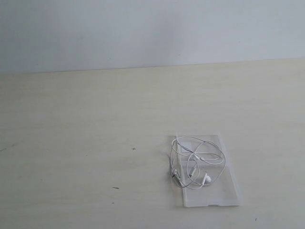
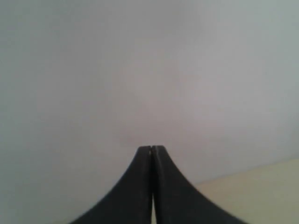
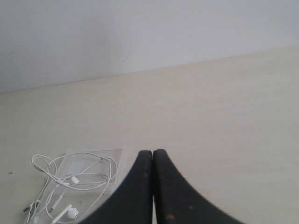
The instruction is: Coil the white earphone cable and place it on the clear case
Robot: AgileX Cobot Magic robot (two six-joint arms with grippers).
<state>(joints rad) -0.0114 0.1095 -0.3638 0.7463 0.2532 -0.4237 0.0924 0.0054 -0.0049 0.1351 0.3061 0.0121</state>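
The white earphone cable lies in loose loops on the clear case, right of centre on the table; one earbud rests on the near half and the plug end hangs just off the case's left edge. Neither gripper shows in the exterior view. In the right wrist view the cable and case sit beside my right gripper, which is shut and empty, apart from them. My left gripper is shut too, empty, facing the plain wall.
The pale wooden table carries a few small dark specks left of the case. A blank wall rises behind its far edge.
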